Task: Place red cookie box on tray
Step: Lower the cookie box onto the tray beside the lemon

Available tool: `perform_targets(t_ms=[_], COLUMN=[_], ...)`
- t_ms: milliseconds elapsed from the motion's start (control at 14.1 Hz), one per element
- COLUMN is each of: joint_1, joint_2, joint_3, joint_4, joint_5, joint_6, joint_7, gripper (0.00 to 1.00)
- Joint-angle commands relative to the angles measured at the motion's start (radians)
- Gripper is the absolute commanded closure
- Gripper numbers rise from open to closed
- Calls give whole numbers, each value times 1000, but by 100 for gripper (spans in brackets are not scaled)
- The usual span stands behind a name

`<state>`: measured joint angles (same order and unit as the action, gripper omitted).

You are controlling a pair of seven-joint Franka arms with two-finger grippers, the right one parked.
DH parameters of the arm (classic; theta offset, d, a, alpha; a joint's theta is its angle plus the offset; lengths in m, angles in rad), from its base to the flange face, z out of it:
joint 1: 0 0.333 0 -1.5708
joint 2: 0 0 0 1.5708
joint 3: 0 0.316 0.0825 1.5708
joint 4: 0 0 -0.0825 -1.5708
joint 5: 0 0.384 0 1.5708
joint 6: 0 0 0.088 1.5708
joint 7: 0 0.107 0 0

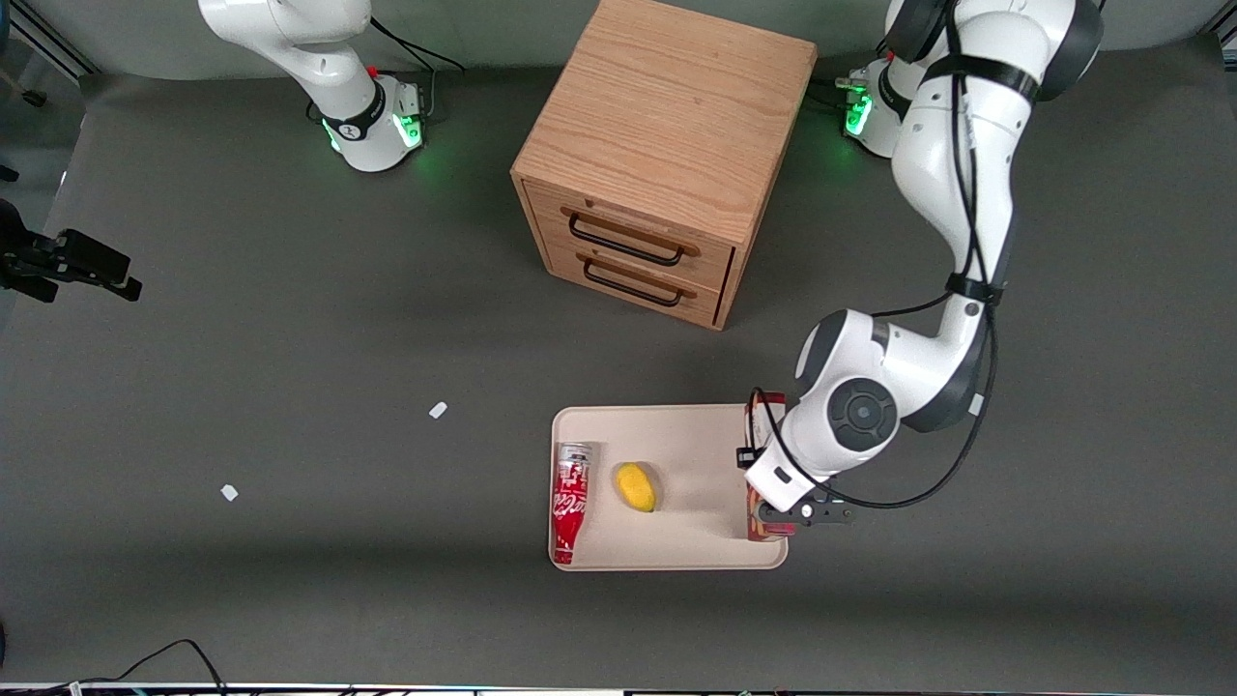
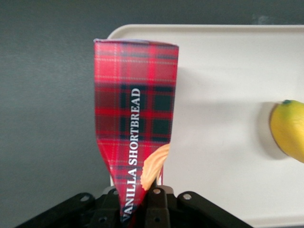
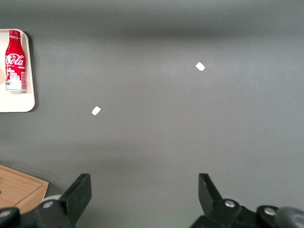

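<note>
The gripper [image 2: 137, 202] is clamped around the middle of the box [image 2: 136, 118], its fingers [image 2: 156, 202] pinching the tartan carton so hard that the held middle is squeezed narrow while the free ends keep their full width. In the front view the gripper [image 1: 788, 517] sits over the tray's [image 1: 667, 420] edge toward the working arm's end of the table, with the box [image 1: 756, 425] running along that edge under the wrist. The wrist view shows the carton lying over the rim, partly above the tray [image 2: 228, 52] and partly above the bare table [image 2: 47, 118]; whether it rests on the surface or hangs just above cannot be told. Farther from the gripper, a lemon [image 1: 636, 486] lies near the tray's middle, and farther still a cola bottle [image 1: 570, 503] lies along the edge toward the parked arm. The carry looks nearly done: what appears left is to bring the box fully inside the rim, set it flat, and let go.
</note>
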<state>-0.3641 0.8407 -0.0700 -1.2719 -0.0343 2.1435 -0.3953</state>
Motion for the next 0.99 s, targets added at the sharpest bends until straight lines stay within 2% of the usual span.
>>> perform_targets(t_ms=[0, 354, 424, 495, 566, 919], joint_1=[-16, -15, -15, -18, -21, -19], joint_2=[27, 34, 34, 29, 23, 14], joint_3=[15, 16, 16, 16, 16, 15], joint_4=[37, 34, 32, 25, 11, 5], joint_5=[24, 30, 31, 51, 72, 71], joint_6=[19, 22, 22, 39, 62, 65], joint_7=[-62, -68, -68, -69, -71, -71], gripper=[100, 100, 58, 1, 0, 0])
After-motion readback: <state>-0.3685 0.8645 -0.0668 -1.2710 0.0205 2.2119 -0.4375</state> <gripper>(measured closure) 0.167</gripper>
